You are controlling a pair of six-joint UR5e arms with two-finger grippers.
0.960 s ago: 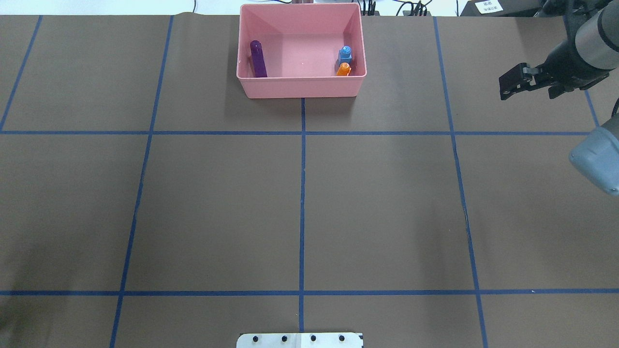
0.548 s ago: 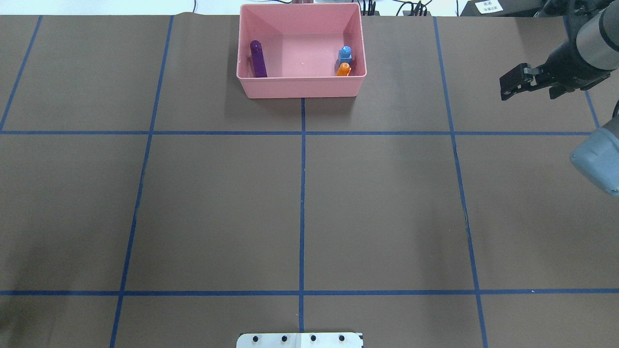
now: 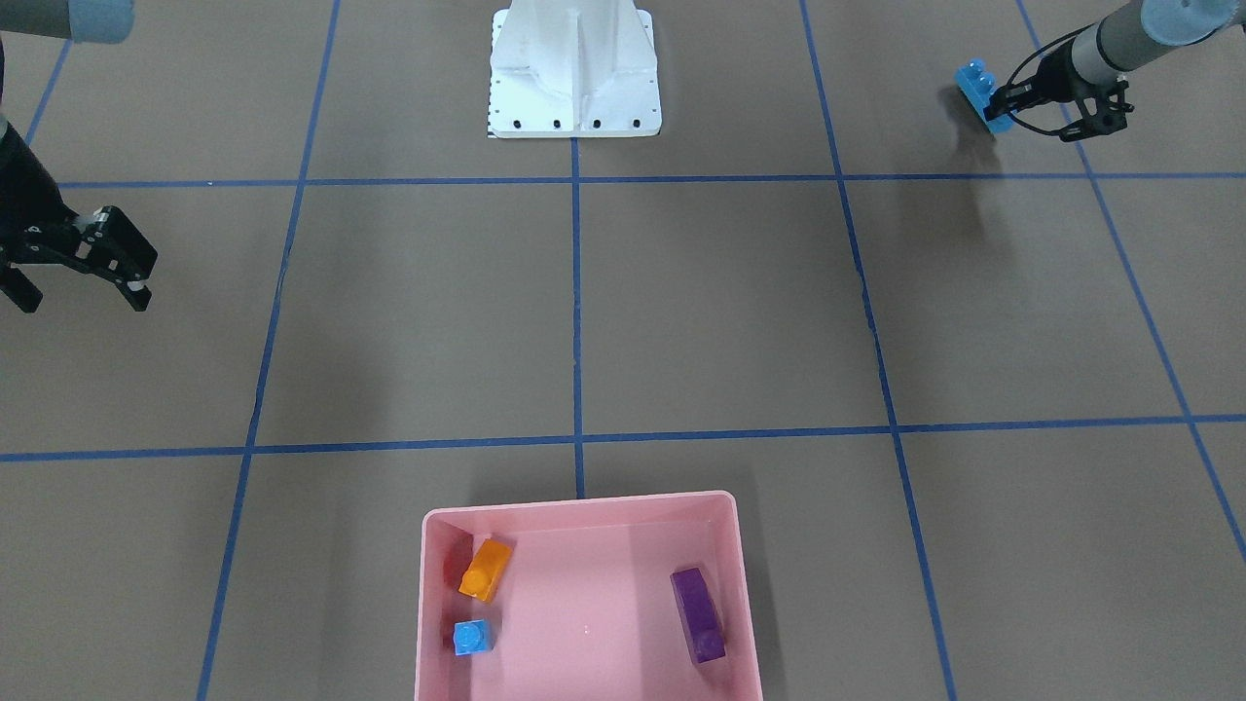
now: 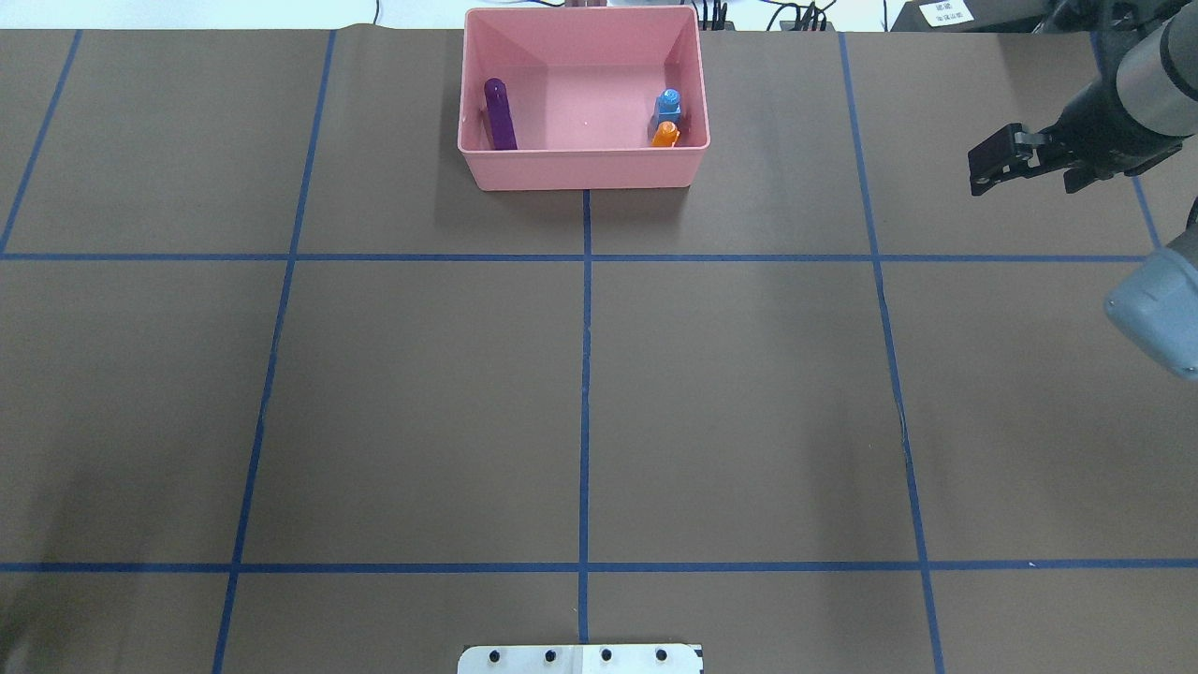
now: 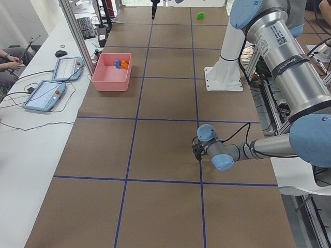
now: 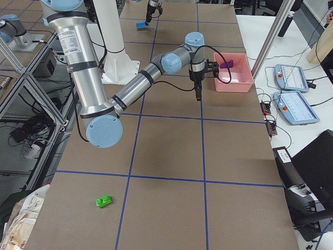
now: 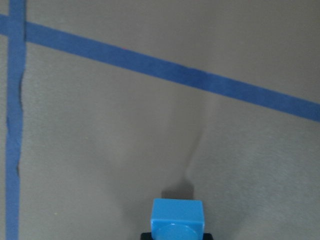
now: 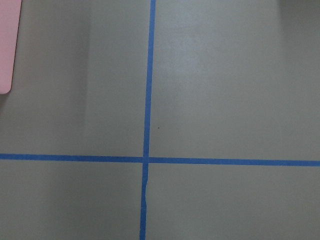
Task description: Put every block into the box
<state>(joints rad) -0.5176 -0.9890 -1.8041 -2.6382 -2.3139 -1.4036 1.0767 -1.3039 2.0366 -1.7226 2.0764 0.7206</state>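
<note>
One long blue brick (image 3: pixel 973 83) sits pinched in the left gripper (image 3: pixel 1001 109), though the wrist view cuts off the fingers and shows only the brick's end. The right gripper (image 3: pixel 83 295) hangs spread and empty, forearm slanting down. Far from both: a pink box (image 3: pixel 584 503) holding orange (image 3: pixel 485 570), small blue (image 3: pixel 472 638) and purple (image 3: pixel 698 602) bricks. The green brick (image 6: pixel 104 200) lies outside it.

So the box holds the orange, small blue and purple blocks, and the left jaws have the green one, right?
No: the left gripper has its jaws on a blue block, not the green block, as the exterior front-facing view shows. The rest stands.
</note>
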